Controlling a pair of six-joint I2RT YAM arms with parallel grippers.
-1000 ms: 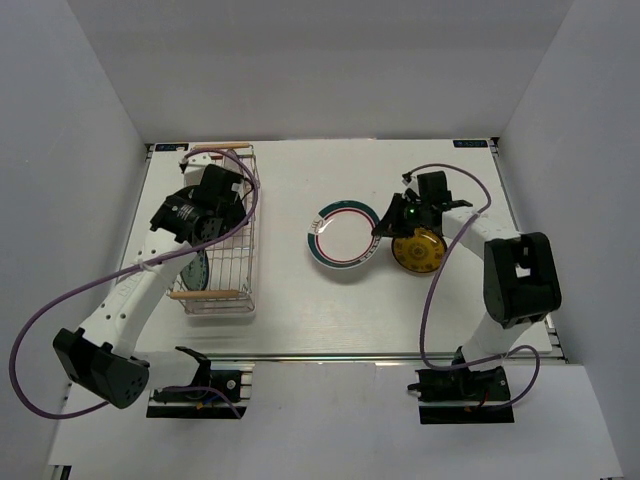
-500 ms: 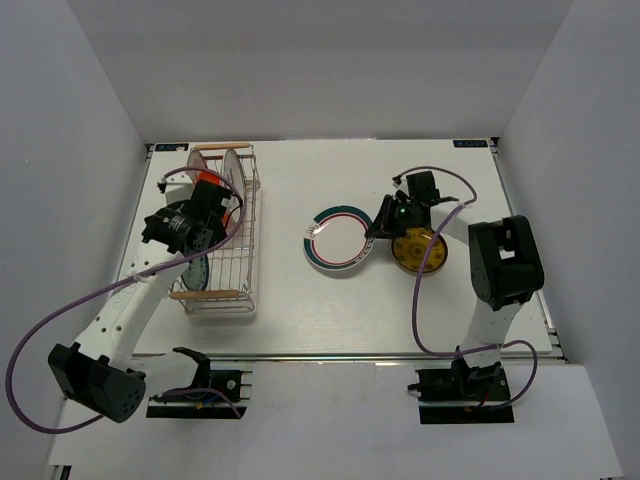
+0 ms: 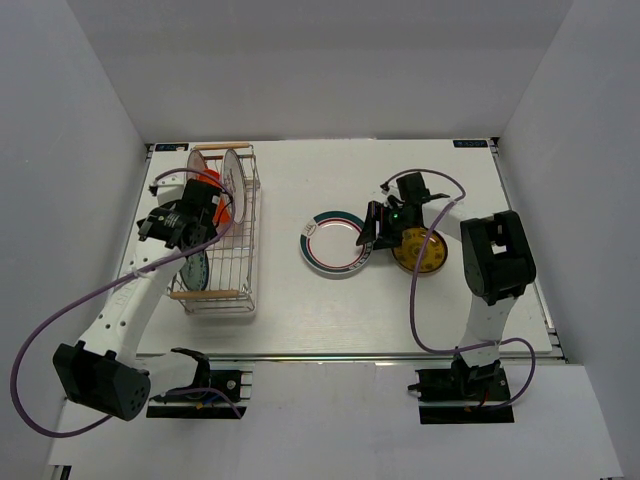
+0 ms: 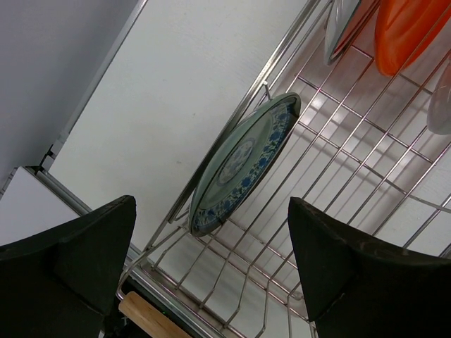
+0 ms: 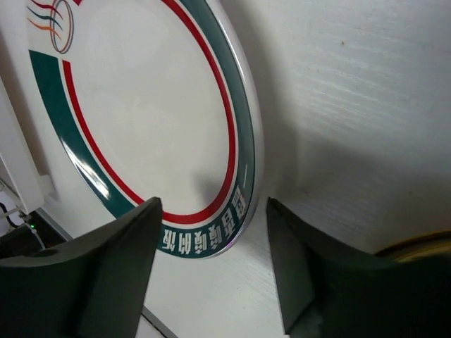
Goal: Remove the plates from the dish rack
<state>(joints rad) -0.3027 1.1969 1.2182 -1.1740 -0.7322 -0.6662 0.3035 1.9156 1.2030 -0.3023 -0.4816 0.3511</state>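
Left wrist view: left gripper [image 4: 211,211] is wide open w/ nothing in it, fingers [image 4: 77,267] spread either side of the teal-blue plate [image 4: 239,165]. That plate stands on edge inside the dish rack [image 4: 352,141], tilted against the side wires, close to one wooden handle [image 4: 151,320]. Further along the rack there's the orange-red plate [image 4: 405,32], also upright, w/ a whitish plate [image 4: 340,24] just beside it.

From the top cam the rack sits along the left edge of the desk [image 3: 300,310], up toward the far-left corner, and the left gripper hangs over it by the orange one.

Right gripper [image 5: 211,211] is open too and empty, fingers low over the rim of the white plate w/ green/red band [image 5: 141,120]. Can't tell if they touch it. That plate lies flat around mid-desk, and the yellow plate [image 5: 416,246] lies flat just beside it, on the side toward the right edge.
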